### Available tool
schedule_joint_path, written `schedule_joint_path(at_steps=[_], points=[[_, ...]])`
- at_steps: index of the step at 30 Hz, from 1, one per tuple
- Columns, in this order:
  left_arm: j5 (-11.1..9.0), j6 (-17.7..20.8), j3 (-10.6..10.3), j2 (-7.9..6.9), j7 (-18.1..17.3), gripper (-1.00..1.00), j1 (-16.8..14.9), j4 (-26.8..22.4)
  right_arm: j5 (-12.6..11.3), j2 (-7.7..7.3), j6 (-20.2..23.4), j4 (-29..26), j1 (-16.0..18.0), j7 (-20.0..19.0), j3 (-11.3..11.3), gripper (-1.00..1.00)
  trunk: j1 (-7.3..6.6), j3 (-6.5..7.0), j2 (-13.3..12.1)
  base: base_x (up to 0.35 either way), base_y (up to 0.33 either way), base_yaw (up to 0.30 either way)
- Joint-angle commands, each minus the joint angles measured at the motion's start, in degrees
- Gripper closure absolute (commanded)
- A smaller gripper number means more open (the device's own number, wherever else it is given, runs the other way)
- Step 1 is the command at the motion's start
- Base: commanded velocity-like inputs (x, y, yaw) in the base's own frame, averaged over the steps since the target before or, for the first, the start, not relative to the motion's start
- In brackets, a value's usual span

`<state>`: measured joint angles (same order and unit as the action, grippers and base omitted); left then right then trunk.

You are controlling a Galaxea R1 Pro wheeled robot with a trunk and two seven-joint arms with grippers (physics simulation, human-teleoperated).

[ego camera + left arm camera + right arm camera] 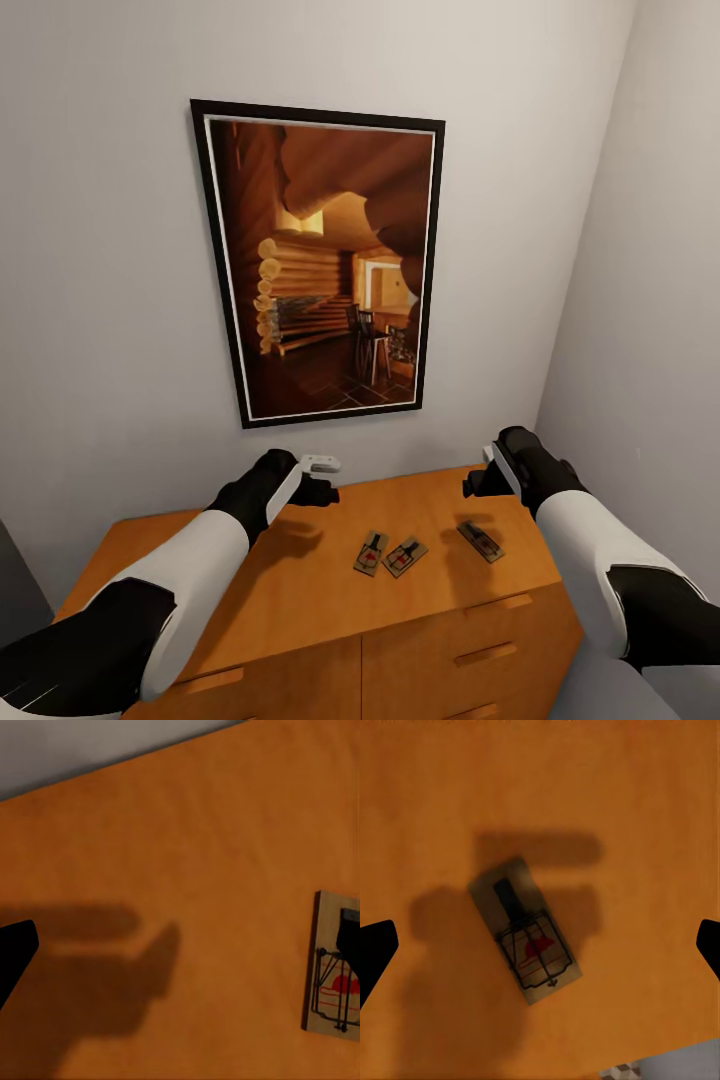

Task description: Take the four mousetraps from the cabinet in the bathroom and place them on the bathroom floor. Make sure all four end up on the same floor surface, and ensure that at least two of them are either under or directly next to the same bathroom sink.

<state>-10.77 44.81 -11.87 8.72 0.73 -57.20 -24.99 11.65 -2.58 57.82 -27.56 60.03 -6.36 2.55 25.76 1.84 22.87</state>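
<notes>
- Setting: a room corner in a home, simulator-rendered.
- Evidence: plain pale walls [90,250]; framed picture [320,265] of a log-cabin interior; orange-brown wooden cabinet [300,600] with drawers and bar handles.

No readable text, labels, brands or numbers anywhere; red mark on mousetrap [525,937] in right wrist view, a shape only, no letters; same red blot on mousetrap [334,971] in left wrist view, unreadable; red dots on two traps [388,554] atop the cabinet [300,590] in head view, too small to read; framed picture [322,265] on wall, log-cabin interior, no caption or signature legible; drawer fronts plain, unmarked.
</notes>
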Motion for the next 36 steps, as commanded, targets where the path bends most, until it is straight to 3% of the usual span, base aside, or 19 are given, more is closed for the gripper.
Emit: schedule_joint_path(at_steps=[1,15,30,36], points=[[-0.3,0.2,-0.3,-0.04,0.1,-1.00,0.0,-0.1,0.6,-0.01,0.2,-0.1,0.0,-0.6,0.3,-1.00,0.02,-0.03,0.0,0.000,0.000,0.000],[-0.3,0.2,-0.3,0.38,0.1,-1.00,0.0,0.0,0.7,-0.34,0.2,-0.1,0.0,-0.5,0.3,-1.00,0.02,-0.03,0.0,0.000,0.000,0.000],[-0.3,0.2,-0.3,0.63,0.1,-1.00,0.0,0.0,0.8,-0.39,0.1,-0.1,0.0,-0.5,0.3,-1.00,3.32,-2.72,6.1,0.000,0.000,0.000],[-0.3,0.2,-0.3,0.61,0.1,-1.00,0.0,-0.1,0.8,-0.34,0.0,-0.1,0.0,-0.5,0.3,-1.00,3.32,-2.72,6.1,0.000,0.000,0.000]])
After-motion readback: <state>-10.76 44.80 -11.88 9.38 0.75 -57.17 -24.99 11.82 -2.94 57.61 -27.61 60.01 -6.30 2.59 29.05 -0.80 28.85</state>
